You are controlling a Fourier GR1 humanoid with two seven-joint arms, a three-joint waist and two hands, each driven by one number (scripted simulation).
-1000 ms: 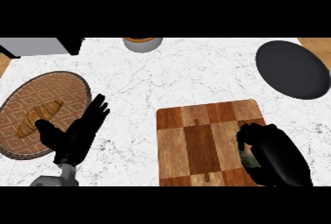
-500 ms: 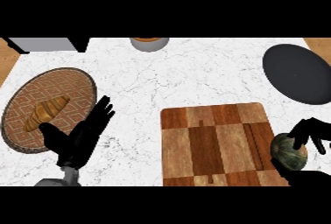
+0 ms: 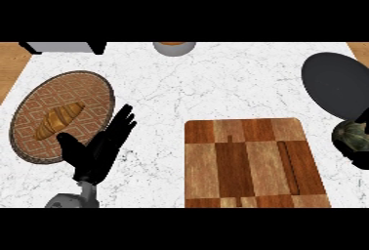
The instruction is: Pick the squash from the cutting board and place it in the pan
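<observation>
Head view: dark green round squash point(image 3: 352, 135) at the right edge, off the brown checkered wooden cutting board point(image 3: 251, 163), just below the round black pan point(image 3: 336, 83), clasped by the curled black right hand point(image 3: 359, 155). Lower left: black left hand point(image 3: 97, 148), fingers straight and apart, over the white marble tabletop point(image 3: 216, 83) beside the woven round tray point(image 3: 90, 93) bearing a golden croissant point(image 3: 60, 119).

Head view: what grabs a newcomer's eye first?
The dark green squash held in the right hand at the right edge, just below the dark pan. Next the bare checkered cutting board at centre-right, then the open left hand beside the woven tray with a croissant.
</observation>
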